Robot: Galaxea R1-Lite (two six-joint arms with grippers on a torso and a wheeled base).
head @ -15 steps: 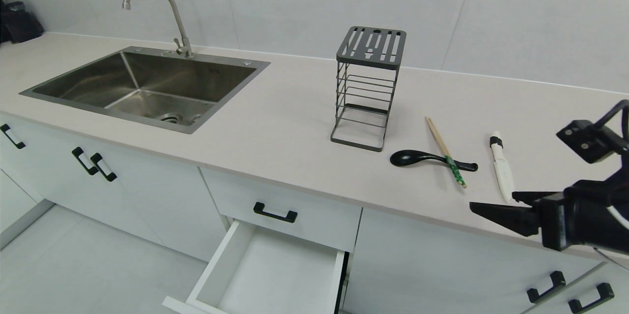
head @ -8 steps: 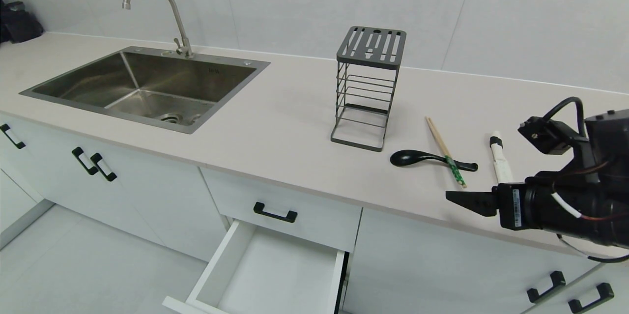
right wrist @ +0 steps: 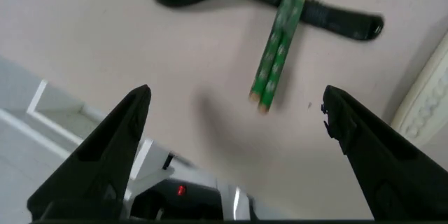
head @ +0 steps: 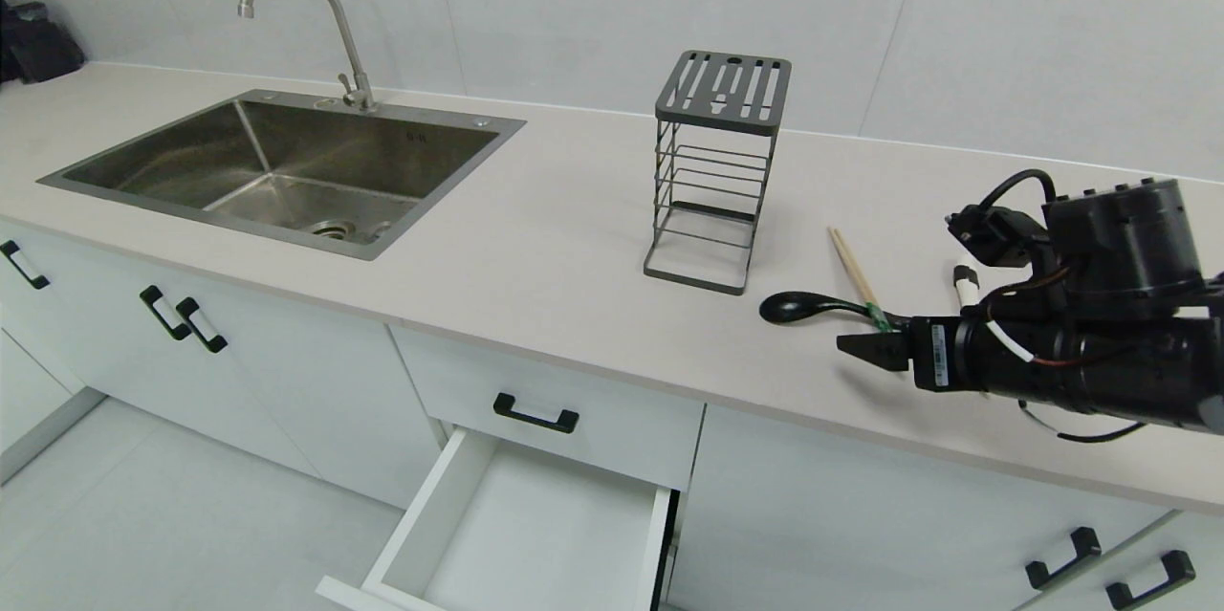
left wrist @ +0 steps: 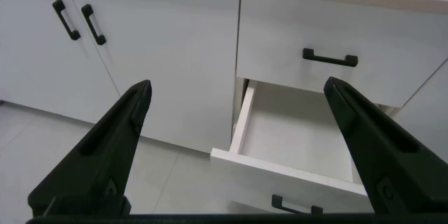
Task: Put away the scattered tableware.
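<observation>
Hovering low over the countertop (head: 535, 238) at mid-right of the head frame: right gripper (head: 863, 348), jaws spread wide, nothing between them. Just beyond its tips is a pair of chopsticks (head: 854, 269) with green-patterned ends, lying across the handle of a black spoon (head: 798, 307). White knife (head: 964, 284) right of them, mostly hidden behind the arm. Wire cutlery rack (head: 717, 171) upright at frame centre, just left of the spoon. Left gripper (left wrist: 234, 140) likewise wide open, holding nothing, out of the head frame, facing the pulled-out drawer (left wrist: 294, 133) at lower centre. Sink (head: 172, 152) and faucet (head: 359, 98) upper left.
</observation>
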